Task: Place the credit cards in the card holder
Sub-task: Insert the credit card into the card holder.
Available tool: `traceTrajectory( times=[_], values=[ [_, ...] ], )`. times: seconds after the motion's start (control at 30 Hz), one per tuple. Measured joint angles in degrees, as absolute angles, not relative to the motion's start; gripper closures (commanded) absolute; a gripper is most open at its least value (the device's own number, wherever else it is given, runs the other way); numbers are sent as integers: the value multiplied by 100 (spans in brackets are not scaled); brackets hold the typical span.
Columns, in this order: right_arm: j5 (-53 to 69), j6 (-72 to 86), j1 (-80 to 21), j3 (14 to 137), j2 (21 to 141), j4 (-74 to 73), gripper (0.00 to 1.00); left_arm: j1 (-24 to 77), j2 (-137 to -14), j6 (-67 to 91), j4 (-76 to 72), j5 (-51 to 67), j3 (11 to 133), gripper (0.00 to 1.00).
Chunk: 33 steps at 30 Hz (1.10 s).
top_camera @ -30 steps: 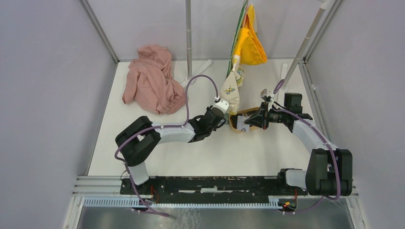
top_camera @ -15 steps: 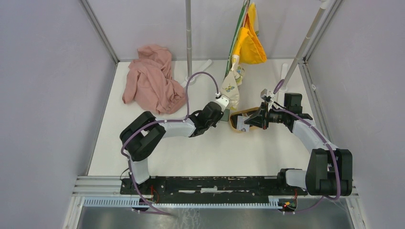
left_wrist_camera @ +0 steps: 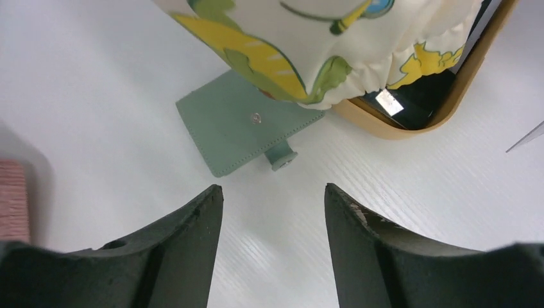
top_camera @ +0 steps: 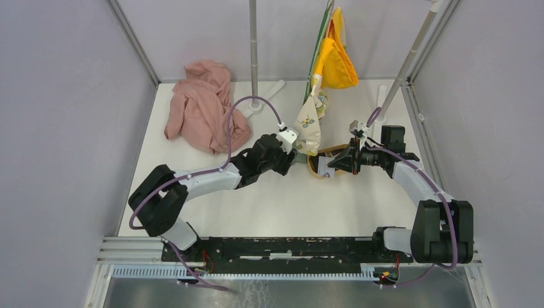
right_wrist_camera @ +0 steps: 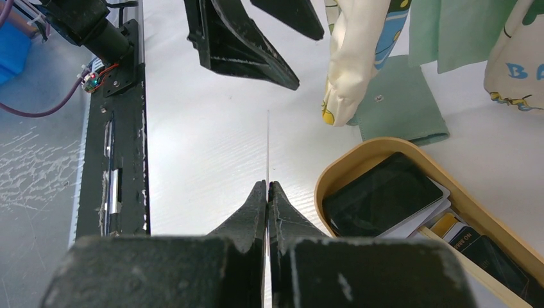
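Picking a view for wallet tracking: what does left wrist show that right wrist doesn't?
Left wrist only: the card holder's closing tab, unobstructed.
Right wrist only: right fingers shut on a card seen edge-on, black cards stacked in the wooden tray, the arms' base rail.
Both: card holder closed and flat on the table, wooden tray, hanging printed cloth, open left fingers.

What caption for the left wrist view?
Open left fingers face the green wallet, partly under a printed cloth, wooden tray beside.
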<state>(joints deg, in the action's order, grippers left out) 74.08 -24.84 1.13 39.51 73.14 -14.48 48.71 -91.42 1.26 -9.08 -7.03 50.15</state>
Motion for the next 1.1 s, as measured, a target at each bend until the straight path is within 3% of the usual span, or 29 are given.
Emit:
traceTrajectory(
  times=[0.17,0.47,0.63,0.77,1.1],
  values=[
    [7408,-2491,110,3951,7314,-1450,100,4757,-9067,-283,-821,-213,5050,33],
    [7411,-2491,95,3951,7314,-1468,100,4744,-10243,-1142,-272,364,5666,35],
    [7413,-2493,86,3951,7317,-1470,100,4694,-10499,-1280,-226,368,5909,73],
    [7413,-2493,86,3951,7317,-1470,100,4683,-10582,-1299,-224,375,5964,97],
    [7411,-2510,86,3951,7321,-1494,100,4707,-10001,-495,-231,469,5500,98]
  ],
)
